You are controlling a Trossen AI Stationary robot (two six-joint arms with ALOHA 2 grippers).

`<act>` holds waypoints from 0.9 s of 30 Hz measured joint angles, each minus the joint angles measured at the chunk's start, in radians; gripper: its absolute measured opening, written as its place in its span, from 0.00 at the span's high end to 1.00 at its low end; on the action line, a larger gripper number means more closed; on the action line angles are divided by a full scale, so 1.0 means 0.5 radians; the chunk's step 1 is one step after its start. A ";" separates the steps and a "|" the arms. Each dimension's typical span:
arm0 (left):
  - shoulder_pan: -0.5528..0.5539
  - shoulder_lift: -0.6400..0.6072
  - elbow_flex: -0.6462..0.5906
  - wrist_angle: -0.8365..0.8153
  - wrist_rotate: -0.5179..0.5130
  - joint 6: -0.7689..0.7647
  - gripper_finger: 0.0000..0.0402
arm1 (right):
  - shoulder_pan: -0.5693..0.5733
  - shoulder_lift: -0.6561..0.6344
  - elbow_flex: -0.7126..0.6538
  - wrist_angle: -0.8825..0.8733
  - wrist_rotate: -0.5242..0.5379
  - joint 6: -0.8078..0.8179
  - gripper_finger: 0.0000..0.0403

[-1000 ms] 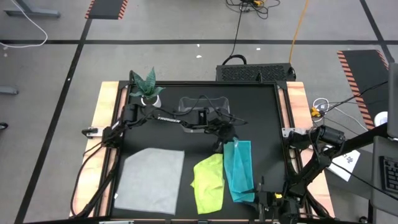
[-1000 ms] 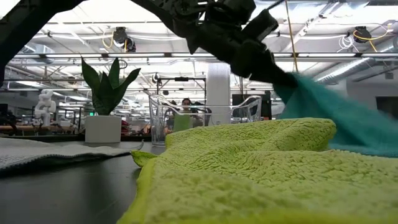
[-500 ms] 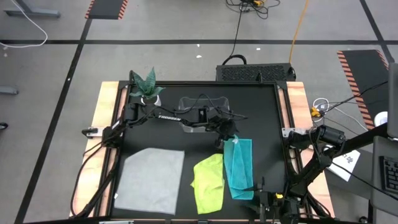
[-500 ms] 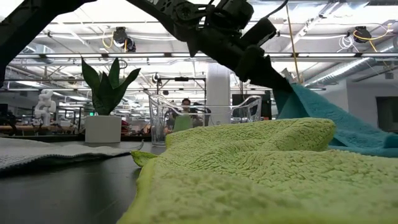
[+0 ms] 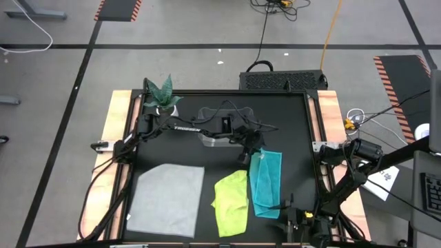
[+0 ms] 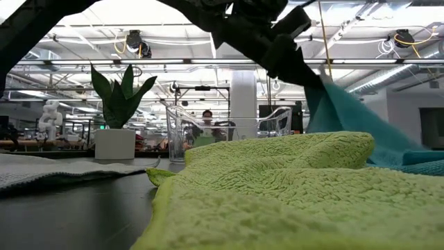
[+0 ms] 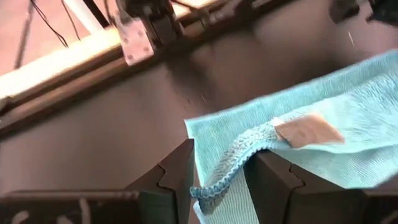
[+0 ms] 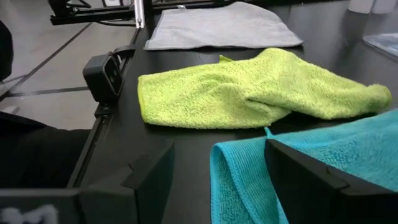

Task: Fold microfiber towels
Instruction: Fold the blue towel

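The teal towel (image 5: 266, 186) lies as a long strip at the table's right, and its far corner is raised. It also shows in the low view (image 6: 361, 118) and the right wrist view (image 8: 323, 168). My left gripper (image 5: 249, 156) is shut on that corner. The yellow-green towel (image 5: 231, 200) lies crumpled beside it on the left, and the light grey towel (image 5: 165, 200) lies flat at the near left. My right gripper (image 8: 214, 180) is open, low at the table's near edge, by the teal towel's near end. My left gripper pinches the teal towel's far corner (image 7: 231, 163) between its two fingers, with the hemmed edge bunched there beside a tan label (image 7: 308, 132). The fingers slant down from the far left. The corner is lifted, and the towel slopes down to its near end (image 5: 269, 210) on the table.
A clear plastic bin (image 5: 224, 124) stands at the far middle under the left arm. A potted plant (image 5: 162, 96) stands at the far left corner. Bare black table lies between the bin and the towels and along the right side.
My left gripper has gone a little toward the far edge and up, still shut on the teal towel's corner. The towel has slid after it, its near end drawn toward the far edge. The other towels have stayed where they were.
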 joint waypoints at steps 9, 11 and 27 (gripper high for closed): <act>-0.042 0.000 -0.001 -0.003 0.013 0.244 0.65 | 0.000 0.000 -0.008 0.003 0.000 0.006 0.40; -0.046 0.000 -0.001 0.002 0.117 0.196 0.63 | 0.000 0.000 -0.008 0.002 -0.001 0.005 0.40; 0.004 0.021 -0.002 0.019 0.046 0.054 0.22 | -0.001 0.000 -0.008 0.019 -0.002 0.004 0.40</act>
